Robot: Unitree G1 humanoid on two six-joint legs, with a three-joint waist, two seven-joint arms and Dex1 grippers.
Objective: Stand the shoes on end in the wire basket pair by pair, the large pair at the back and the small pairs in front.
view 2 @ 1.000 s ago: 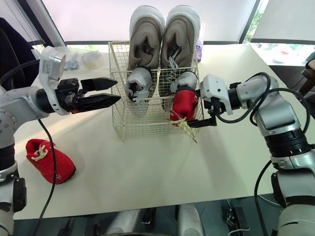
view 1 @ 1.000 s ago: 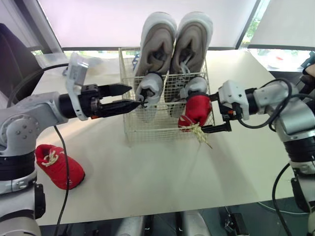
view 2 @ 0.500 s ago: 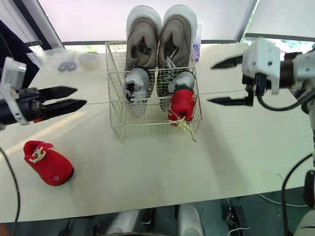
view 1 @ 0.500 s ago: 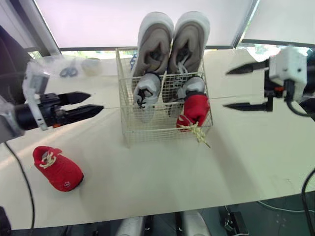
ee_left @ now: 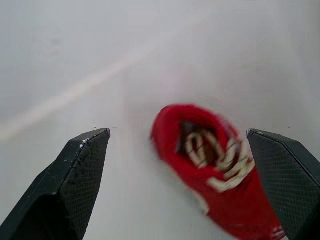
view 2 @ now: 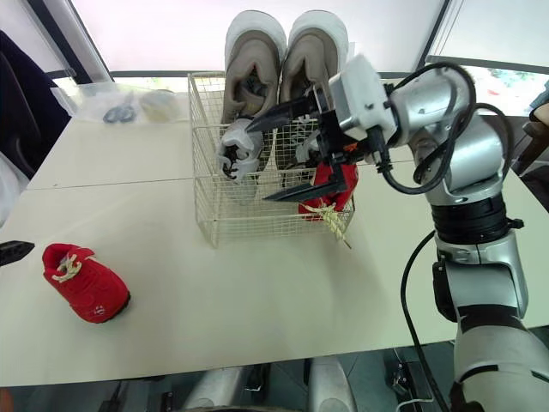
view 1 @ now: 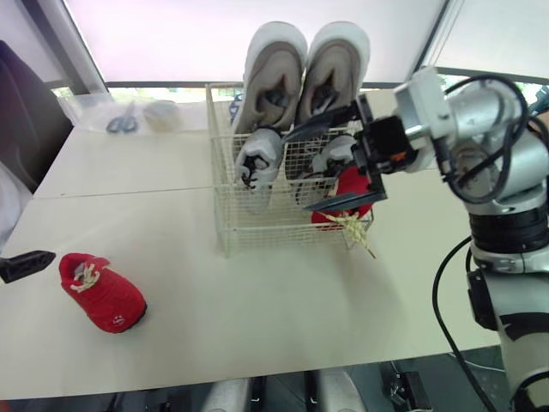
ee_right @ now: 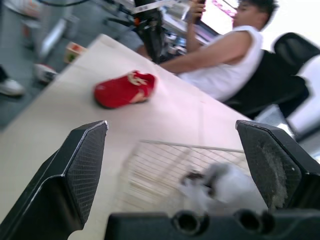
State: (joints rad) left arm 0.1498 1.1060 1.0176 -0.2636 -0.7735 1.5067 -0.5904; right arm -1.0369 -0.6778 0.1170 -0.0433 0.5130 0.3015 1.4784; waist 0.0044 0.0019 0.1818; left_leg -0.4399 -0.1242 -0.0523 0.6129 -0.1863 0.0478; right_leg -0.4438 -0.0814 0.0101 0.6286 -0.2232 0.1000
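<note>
We are looking at a broad, smooth, cream surface [view 1: 257, 292] with a thin seam running across it. At 12 o'clock a boxy basket [view 1: 273, 221] of thin pale wire is standing. The large pair [view 1: 309, 69], beige mesh with thick white soles, is standing on end at the back, toes poking well above the rim. In front of it the small grey pair [view 1: 257, 154] is standing on end, partly veiled by the wire. A small red shoe [view 1: 350, 182] is sitting in the front corner at 3 o'clock, its straw-coloured laces spilling out through the wire.

The right gripper [view 1: 298, 172] is hanging across the basket's front with its tapered black fingers spread wide and holding nothing. We cannot tell whether it is touching the wire, and its lower finger is covering part of the red shoe.

The other red shoe [view 1: 101, 292], soft and rounded with pale laces, is lying on its sole at 8 o'clock. The left gripper [ee_left: 176, 131] is gaping wide and empty just beside it, with most of the arm cut off at the edge.
</note>
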